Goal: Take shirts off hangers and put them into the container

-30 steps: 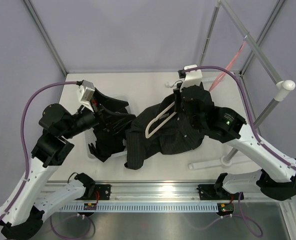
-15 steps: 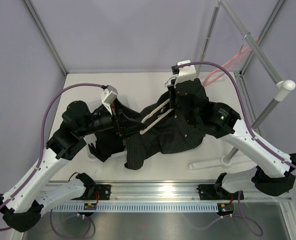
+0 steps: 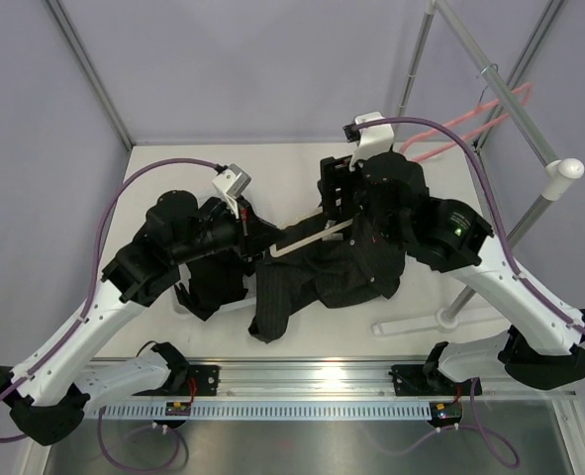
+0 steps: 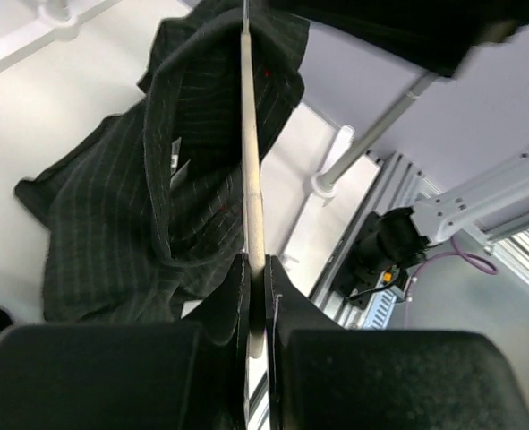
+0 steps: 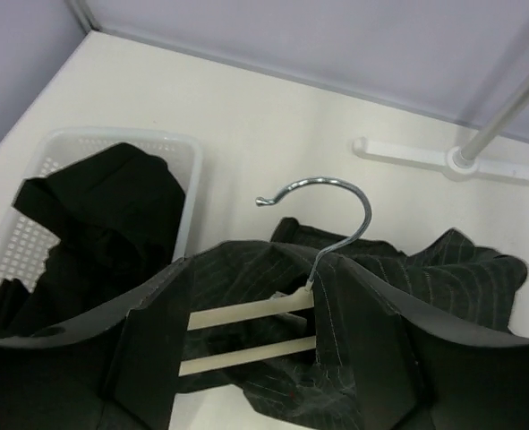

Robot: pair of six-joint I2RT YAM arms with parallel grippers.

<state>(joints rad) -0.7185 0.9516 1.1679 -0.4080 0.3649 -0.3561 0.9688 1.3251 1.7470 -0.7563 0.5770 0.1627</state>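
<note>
Tightly, left tool (image 4: 257, 266) pinching cream hanger (image 4: 250, 170)

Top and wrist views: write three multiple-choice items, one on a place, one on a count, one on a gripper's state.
1. The black shirt lies:
A. on the rack
B. in the basket
C. on the pink hanger

2. Hangers in view:
A. one
B. two
C. three

3. The left gripper is:
A. open over the basket
B. shut on the black shirt
C. shut on the cream hanger

Key:
1. B, because its dark folds fill the basket.
2. B, because there is one pink hanger up by the rack and one cream hanger in the striped shirt.
3. C, because its jaws pinch the hanger's bar.
</note>
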